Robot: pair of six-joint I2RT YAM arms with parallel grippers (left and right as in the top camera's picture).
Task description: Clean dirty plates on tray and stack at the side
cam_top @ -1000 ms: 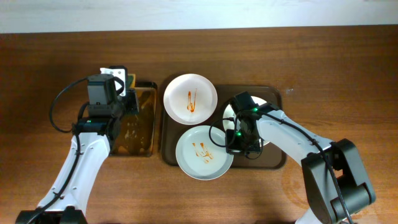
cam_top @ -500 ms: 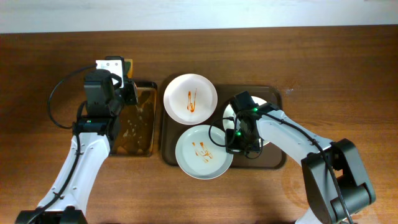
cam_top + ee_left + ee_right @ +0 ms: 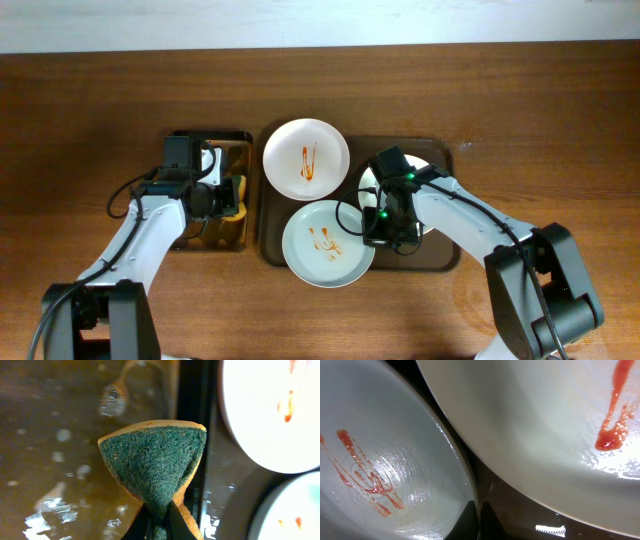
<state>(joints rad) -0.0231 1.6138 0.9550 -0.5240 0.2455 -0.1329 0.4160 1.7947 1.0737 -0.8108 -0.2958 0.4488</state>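
Three white plates lie on the dark brown tray (image 3: 445, 258). The back plate (image 3: 306, 158) and the front, slightly bluish plate (image 3: 322, 245) carry orange-red sauce streaks. The third plate (image 3: 425, 172) is mostly hidden under my right arm. My right gripper (image 3: 372, 228) is shut on the front plate's right rim; the right wrist view shows the jaws (image 3: 479, 512) pinching that rim (image 3: 385, 470), with another streaked plate (image 3: 545, 420) beside it. My left gripper (image 3: 225, 195) is shut on a green and yellow sponge (image 3: 155, 467), held over the black tray (image 3: 60, 460).
The narrow black tray (image 3: 180, 240) with water in it stands left of the brown tray, almost touching it. In the left wrist view the back plate (image 3: 265, 415) and the front plate (image 3: 295, 510) lie just right of the sponge. Bare wooden table lies all around.
My left arm has swung from behind the black tray toward the front and right, carrying the sponge to the tray's right side. The right arm and the plates have not moved.
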